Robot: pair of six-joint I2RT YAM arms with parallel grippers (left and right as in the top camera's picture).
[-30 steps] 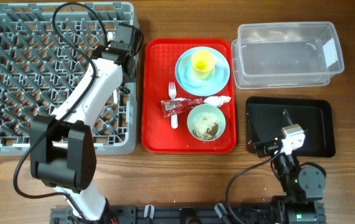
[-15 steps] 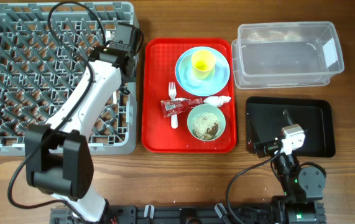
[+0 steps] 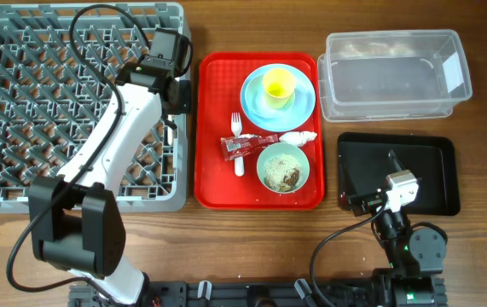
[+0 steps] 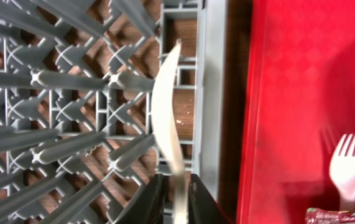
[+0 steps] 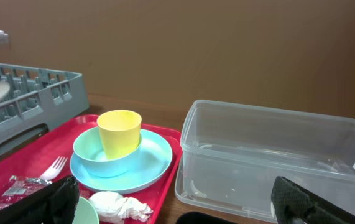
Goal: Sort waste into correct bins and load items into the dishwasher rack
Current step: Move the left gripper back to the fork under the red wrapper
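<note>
We judged the step in hand to be loading the white plastic spoon (image 4: 165, 106) into the dishwasher rack (image 3: 81, 201). In the overhead view the left gripper (image 4: 178, 190) hung over the rack's right wall, left of centre in the upper half. In its wrist view the fingers were narrow about the spoon's handle at the bottom edge. The spoon's bowl pointed up the frame, over a cell just inside the grey wall.

To do this well, we thought the spoon should go down between the pegs, clear of the gap beside the red tray (image 3: 213, 183). The fingers should part only once it rested.

The right gripper (image 5: 177, 208) stood wide and empty near the lower right of the overhead view.

We counted one spoon, one fork (image 3: 236, 128) and one blue plate (image 3: 307, 102) with one yellow cup (image 3: 278, 85) on it. There was also one green bowl (image 3: 261, 162) of food scraps (image 3: 284, 170), one red wrapper (image 3: 247, 143) and one napkin (image 3: 298, 136). Of bins there were two: the clear tub (image 3: 397, 109) at upper right and the black tray (image 3: 431, 170) below it. There was one rack.
</note>
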